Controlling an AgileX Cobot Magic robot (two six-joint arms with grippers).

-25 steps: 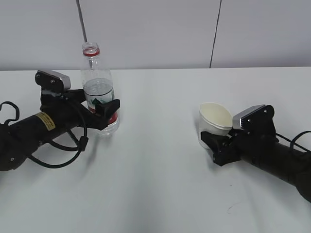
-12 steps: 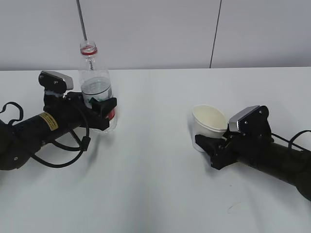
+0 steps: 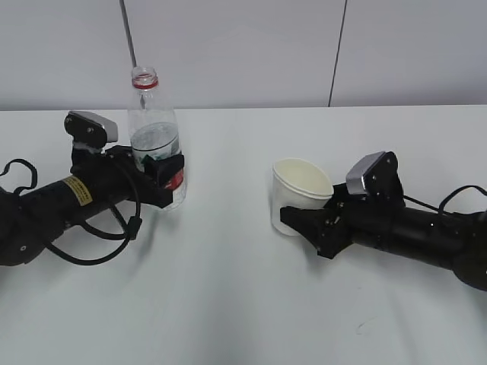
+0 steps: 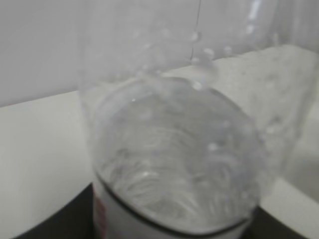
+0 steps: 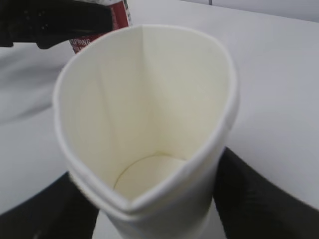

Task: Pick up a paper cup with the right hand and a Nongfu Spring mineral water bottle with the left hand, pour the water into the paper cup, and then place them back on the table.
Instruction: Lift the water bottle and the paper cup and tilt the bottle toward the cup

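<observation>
The clear water bottle (image 3: 154, 129) with a red-and-white label and red neck ring stands upright, uncapped, at the left of the white table (image 3: 228, 304). My left gripper (image 3: 163, 179) is shut on its lower body. The left wrist view is filled by the bottle (image 4: 174, 149) with water (image 4: 169, 184) inside. The cream paper cup (image 3: 299, 194) is at centre right, squeezed out of round, empty. My right gripper (image 3: 304, 224) is shut on the cup's lower wall. In the right wrist view the cup (image 5: 149, 124) sits between the black fingers (image 5: 254, 199). I cannot tell if cup or bottle touch the table.
A white wall with two dark vertical seams runs behind the table. The left arm's black cable (image 3: 114, 243) loops above the tabletop. The bottle's label and the left gripper show beyond the cup in the right wrist view (image 5: 99, 20).
My right gripper has carried the cup leftward toward the table's middle. The bottle and left gripper have shifted only slightly.
</observation>
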